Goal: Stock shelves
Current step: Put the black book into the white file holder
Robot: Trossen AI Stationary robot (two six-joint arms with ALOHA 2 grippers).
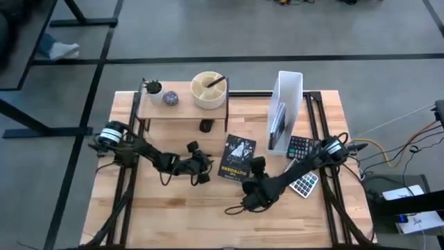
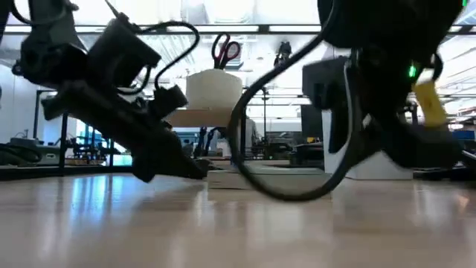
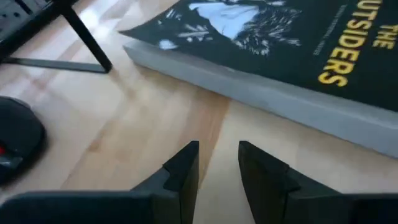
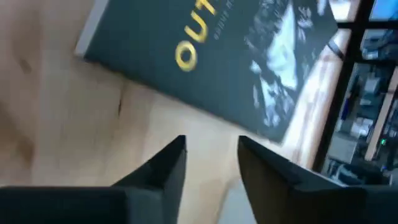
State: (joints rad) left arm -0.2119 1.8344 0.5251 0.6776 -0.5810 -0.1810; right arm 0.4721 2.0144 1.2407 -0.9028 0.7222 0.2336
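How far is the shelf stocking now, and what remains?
Already on the shelf: a white bowl, a small plant and a grey ball. In hand: nothing; the left gripper and right gripper, both open, flank the book lying flat on the table. Left: grasping and shelving the book.

Printed in yellow capitals on the dark cover of the book (image 3: 298,43): "THE" above "…UTSIDERS", the first letter cut off in the left wrist view. Only "OUT" legible on that cover in the right wrist view. Title too small to read from above. Calculator (image 1: 300,148) key markings unreadable.
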